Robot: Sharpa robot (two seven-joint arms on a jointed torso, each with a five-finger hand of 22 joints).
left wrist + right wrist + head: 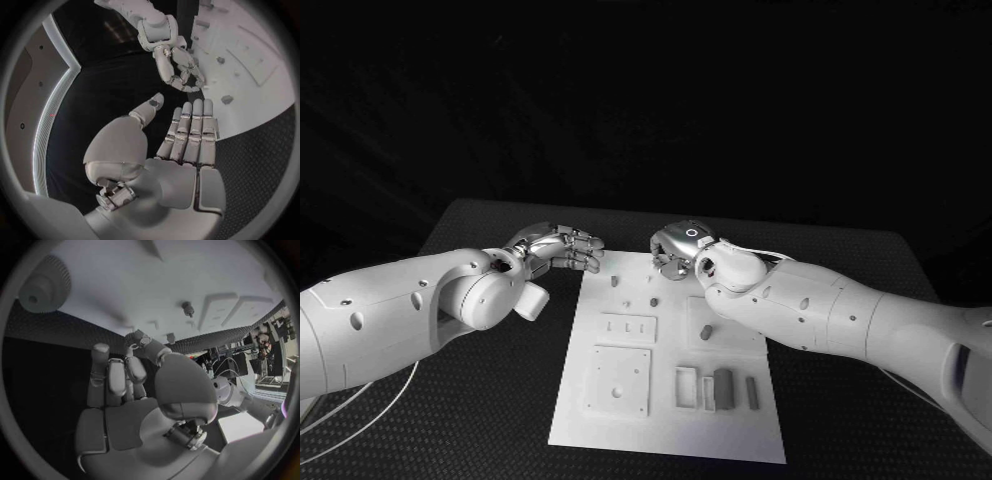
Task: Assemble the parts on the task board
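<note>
1. A white task board (589, 420) lies flat in the middle of a black textured surface (473, 225), its long side running away from the robot.
2. No brand, label or readable writing can be made out on the board, the parts or the arms.
3. The board carries raised square and rectangular plates: a large square plate (620, 380) nearest the robot on its left side, and a smaller rectangular plate (629, 329) just beyond it.
4. At the near right of the board stand four small upright parts in a row: two pale open frames (687, 387), a darker grey block (723, 388) beside them, and a thin grey bar (751, 393) a little apart.
5. Small dark pegs (632, 301) dot the far half of the board, and a dark oval piece (705, 331) sits on another plate to the right.
6. The left hand (564, 248) hangs over the surface just beside the far left corner of the board. In the left wrist view its fingers (190, 131) lie straight and side by side, thumb apart, holding nothing.
7. The right hand (678, 248) hangs over the far edge of the board, near the left hand but apart from it. Its fingers (181, 75) curl inward; whether they pinch anything cannot be told.
8. In the right wrist view a pale ridged round shape shows at the top left.
</note>
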